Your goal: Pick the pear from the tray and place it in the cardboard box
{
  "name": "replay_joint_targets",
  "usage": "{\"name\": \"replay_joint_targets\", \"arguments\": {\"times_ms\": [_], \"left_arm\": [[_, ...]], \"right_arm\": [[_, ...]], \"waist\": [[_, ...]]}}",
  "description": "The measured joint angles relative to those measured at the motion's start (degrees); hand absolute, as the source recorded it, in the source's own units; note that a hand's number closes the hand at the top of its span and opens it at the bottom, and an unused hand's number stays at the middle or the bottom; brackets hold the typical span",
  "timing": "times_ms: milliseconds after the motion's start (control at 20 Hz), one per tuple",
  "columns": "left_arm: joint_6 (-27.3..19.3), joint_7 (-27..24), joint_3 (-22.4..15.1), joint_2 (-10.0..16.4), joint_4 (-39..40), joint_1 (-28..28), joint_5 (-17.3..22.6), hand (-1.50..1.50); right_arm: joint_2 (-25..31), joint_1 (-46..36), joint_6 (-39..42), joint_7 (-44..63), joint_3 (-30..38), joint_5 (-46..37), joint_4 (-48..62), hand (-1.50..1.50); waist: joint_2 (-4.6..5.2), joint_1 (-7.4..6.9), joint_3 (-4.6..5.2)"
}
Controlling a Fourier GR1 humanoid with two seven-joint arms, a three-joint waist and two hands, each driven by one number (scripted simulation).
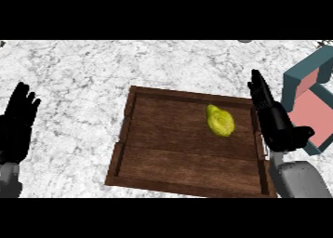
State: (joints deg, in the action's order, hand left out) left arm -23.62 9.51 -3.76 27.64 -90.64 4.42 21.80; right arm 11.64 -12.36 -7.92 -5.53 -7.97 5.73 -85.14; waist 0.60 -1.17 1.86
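Right robot hand (276, 123) between pear (220, 121) on tray (169, 144), box (313, 111).

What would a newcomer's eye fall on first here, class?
A yellow-green pear lies alone in the right half of a dark wooden tray at the view's centre. The right robot hand, fingers straight, stands over the tray's right rim, between the pear and a teal box with a pink inside at the right edge. The left robot hand rests open at the left edge.
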Motion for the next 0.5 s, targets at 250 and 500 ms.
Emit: {"name": "replay_joint_targets", "arguments": {"times_ms": [250,500], "left_arm": [[5.5,-2.7,-5.9,0.3,-1.5,2.4,-3.0,0.0],[10.5,-4.2,-12.4,0.1,-2.4,5.1,-5.7,0.0]], "right_arm": [[-2.9,-0.1,3.9,8.3,-1.0,6.3,2.9,-1.5],[1.4,0.7,4.0,10.4,-4.0,0.5,4.1,-1.5]], "waist": [[-0.2,1.32,-1.33],[-0.53,3.9,-1.67]]}}
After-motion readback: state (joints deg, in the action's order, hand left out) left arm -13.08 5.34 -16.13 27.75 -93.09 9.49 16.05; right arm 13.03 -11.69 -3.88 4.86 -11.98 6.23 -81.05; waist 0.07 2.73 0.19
